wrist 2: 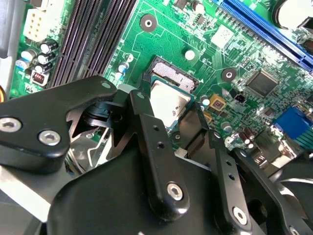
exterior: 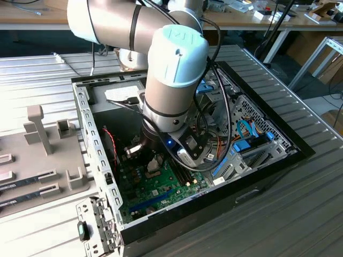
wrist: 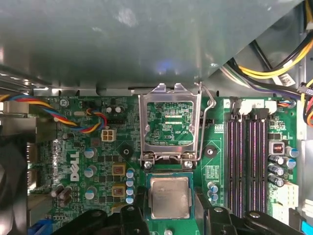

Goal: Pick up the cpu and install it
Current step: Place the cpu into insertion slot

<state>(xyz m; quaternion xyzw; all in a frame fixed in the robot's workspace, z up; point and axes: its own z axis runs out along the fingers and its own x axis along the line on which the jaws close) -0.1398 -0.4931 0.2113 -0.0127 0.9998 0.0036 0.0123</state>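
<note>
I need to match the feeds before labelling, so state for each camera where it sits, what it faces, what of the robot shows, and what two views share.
Exterior view: off the arm, above and beside the open computer case, facing down on the arm reaching inside.
First wrist view: on the arm, facing straight onto the motherboard, the open socket frame and the cpu; dark finger parts beside the chip.
Second wrist view: on the arm, slanting across the gripper, whose black fingers flank the cpu.
Both wrist views share the cpu, memory slots and green board.
</note>
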